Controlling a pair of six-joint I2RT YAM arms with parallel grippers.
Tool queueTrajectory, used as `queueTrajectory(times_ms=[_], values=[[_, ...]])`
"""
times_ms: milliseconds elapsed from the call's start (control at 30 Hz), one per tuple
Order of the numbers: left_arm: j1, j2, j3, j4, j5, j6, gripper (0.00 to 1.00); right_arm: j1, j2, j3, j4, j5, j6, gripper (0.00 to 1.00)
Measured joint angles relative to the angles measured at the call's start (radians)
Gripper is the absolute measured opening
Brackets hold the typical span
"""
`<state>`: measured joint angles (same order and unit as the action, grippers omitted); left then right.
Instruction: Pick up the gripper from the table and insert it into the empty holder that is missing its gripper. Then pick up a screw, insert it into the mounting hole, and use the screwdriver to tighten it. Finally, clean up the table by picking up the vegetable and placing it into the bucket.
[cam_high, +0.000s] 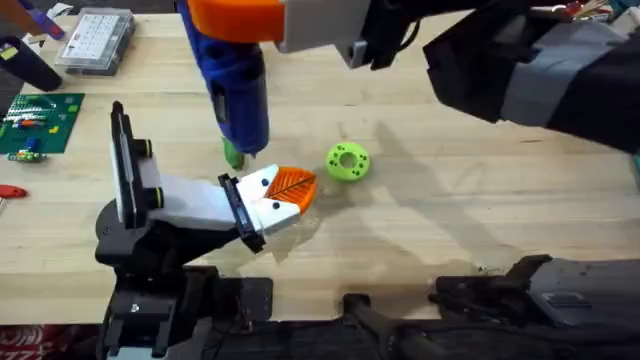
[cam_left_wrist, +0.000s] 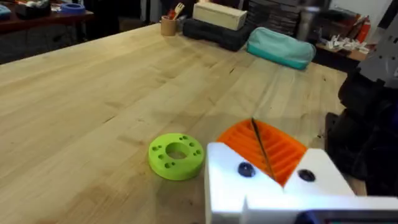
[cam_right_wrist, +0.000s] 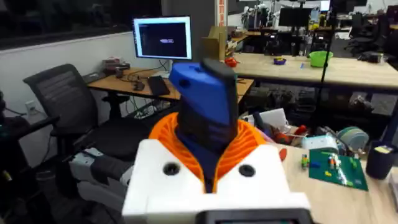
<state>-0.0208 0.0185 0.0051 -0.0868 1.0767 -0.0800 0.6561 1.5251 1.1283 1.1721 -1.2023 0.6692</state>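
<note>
Above the table's middle, right gripper (cam_high: 240, 25) reaching across from the right, clenched around blue screwdriver (cam_high: 240, 95), bit pointing down at holder (cam_high: 262, 200), left gripper shut.

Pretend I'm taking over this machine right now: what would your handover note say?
Right gripper: fingers shut on the blue screwdriver, held tip-down over the holder.
Left gripper: low over the table, beside the lime ring.
Done: the orange finger sits in the holder.
Unclear: whether a screw is in the hole, and whether it is tight.
Left to do: finish the screw if needed, then put the dark-green vegetable, lying on the table by the screwdriver's tip, into the bucket.
</note>
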Motion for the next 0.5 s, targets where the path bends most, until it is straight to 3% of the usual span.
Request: queueTrajectory(times_ms=[500], values=[[0.000, 0.000, 0.000, 0.000, 0.000, 0.000, 0.015, 0.000, 0.017, -0.080, -0.004, 0.001, -0.030, 0.044]])
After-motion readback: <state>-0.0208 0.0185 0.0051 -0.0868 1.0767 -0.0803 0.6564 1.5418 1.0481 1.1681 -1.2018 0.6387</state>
